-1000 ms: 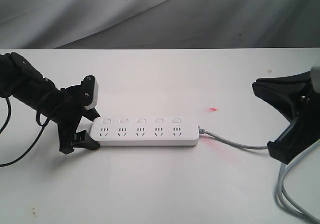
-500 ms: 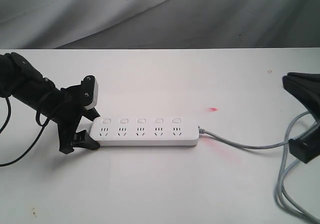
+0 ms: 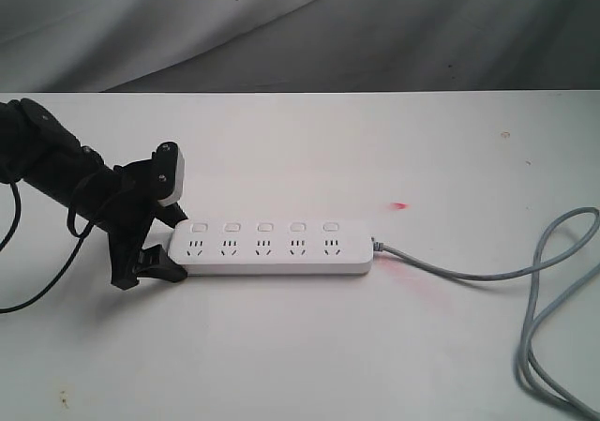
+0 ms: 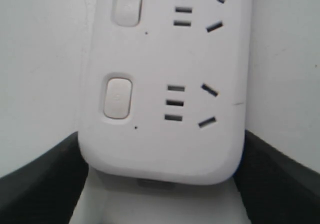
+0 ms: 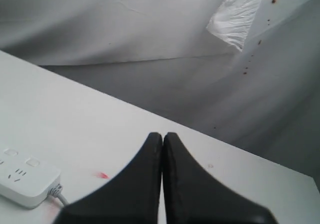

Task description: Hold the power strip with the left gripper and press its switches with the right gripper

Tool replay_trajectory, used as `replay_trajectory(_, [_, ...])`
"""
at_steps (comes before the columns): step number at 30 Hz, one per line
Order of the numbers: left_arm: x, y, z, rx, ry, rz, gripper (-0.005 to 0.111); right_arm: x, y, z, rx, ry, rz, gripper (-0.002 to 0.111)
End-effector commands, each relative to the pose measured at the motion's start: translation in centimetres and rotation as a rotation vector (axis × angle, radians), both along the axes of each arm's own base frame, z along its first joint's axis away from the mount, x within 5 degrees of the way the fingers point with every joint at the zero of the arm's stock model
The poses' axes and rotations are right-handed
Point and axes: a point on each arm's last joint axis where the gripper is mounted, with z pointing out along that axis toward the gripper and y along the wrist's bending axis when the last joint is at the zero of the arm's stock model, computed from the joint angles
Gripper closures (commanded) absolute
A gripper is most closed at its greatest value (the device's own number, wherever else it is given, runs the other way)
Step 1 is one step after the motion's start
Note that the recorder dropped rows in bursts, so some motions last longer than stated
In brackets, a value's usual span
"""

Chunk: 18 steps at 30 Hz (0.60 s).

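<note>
The white worktop (image 3: 309,140) carries the power strip (image 3: 272,249), laid flat with its sockets upward so that it can be pressed from above. The end opposite its grey cable (image 3: 469,273) is clamped between the jaws of the left tool (image 3: 167,245), seemingly to stop it sliding. The right tool (image 5: 162,139) is held closed and empty, well beyond the strip's cable end, forming one blunt tip. The switches (image 3: 264,226) are not being touched.

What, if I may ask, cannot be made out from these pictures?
- Right claw: outside the exterior view; only its own wrist view shows it, shut.
- Switches: too small in the exterior view to tell pressed or not; the left wrist view is cropped to two.
- Cable: far end cut off by the exterior view's edge.
</note>
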Motion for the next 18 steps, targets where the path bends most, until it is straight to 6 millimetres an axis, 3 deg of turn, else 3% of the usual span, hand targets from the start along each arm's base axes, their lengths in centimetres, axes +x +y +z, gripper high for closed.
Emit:
replay_trajectory(1, [0.1, 0.1, -0.5, 0.038, -0.022, -0.016, 0.044, -0.3, -0.1, -0.1, 0.040, 0.001, -0.022, 0.108])
replay_trajectory(11, [0.1, 0.1, -0.5, 0.038, -0.022, -0.016, 0.044, -0.1, -1.0, 0.2, 0.114, -0.018, -0.122, 0.108])
replay_trajectory(18, [0.1, 0.1, -0.5, 0.038, -0.022, -0.016, 0.044, -0.1, -2.2, -0.8, 0.140, 0.070, -0.270, 0.108])
